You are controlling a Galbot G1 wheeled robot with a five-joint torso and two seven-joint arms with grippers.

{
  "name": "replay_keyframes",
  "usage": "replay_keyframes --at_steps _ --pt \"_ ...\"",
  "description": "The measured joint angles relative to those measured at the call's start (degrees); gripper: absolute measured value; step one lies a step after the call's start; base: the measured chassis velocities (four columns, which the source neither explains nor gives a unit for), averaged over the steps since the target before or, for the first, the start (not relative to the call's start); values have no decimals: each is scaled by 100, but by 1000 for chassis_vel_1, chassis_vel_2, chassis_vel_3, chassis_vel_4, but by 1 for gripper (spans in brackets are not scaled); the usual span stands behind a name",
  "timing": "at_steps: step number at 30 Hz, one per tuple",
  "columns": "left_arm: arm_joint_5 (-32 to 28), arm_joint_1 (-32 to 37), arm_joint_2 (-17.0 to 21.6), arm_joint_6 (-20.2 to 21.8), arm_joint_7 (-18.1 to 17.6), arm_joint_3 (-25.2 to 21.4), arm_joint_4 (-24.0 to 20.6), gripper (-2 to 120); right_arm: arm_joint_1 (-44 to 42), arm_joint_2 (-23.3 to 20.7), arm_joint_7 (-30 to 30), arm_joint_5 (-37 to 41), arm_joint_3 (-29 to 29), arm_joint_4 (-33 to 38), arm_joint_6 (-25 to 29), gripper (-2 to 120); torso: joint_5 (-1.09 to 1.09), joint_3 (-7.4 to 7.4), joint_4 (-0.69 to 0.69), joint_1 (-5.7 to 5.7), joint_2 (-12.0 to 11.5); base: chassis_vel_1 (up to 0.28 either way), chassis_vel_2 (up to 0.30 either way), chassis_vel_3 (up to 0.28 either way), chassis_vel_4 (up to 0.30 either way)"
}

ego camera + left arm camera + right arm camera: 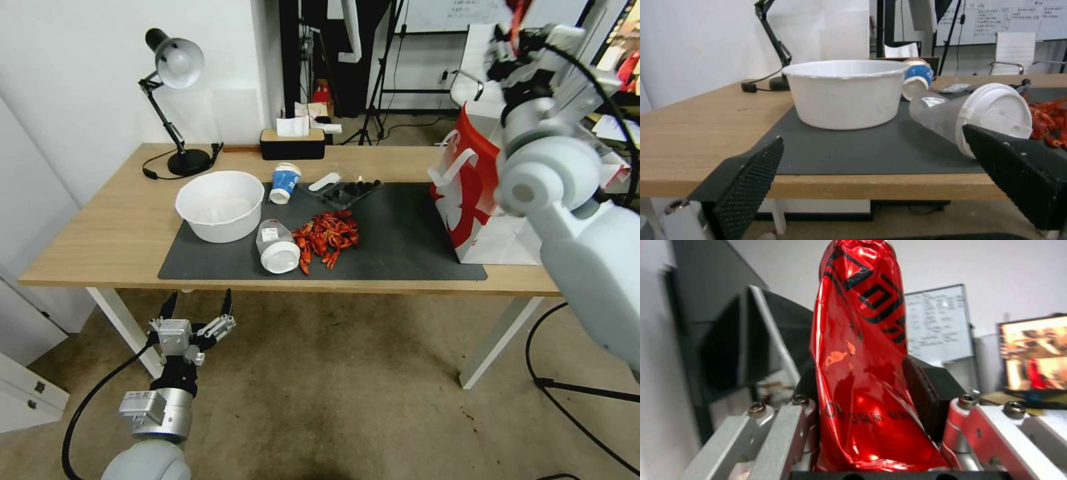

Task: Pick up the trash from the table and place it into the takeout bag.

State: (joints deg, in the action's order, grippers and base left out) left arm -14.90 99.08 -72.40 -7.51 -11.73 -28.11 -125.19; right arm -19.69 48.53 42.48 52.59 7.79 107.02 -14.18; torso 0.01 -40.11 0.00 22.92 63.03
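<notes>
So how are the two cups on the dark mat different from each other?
The clear cup has a white lid, and its lidded end points toward the table's near edge; the paper cup is blue and white and lies farther back. The clear cup is beside the red scraps; the paper cup is to the right of the white bowl. Both lie tipped over.

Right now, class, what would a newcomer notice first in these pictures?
The right gripper, raised above the white-and-red paper takeout bag, is clamped on a shiny red foil wrapper. On the dark grey mat, a heap of red crayfish shells lies beside a toppled white-lidded clear cup.
</notes>
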Motion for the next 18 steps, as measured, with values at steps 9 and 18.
replay_keyframes --at_steps 9,18 --pt "-4 21 18 -11 1 0 -28 100 18 -2 114 -40 17 -416 -165 34 0 0 0 0 0 0 0 0 0" --pt "-3 70 20 -14 2 9 -76 100 -16 25 275 -43 70 -577 -268 34 -1 0 0 0 0 0 0 0 0"
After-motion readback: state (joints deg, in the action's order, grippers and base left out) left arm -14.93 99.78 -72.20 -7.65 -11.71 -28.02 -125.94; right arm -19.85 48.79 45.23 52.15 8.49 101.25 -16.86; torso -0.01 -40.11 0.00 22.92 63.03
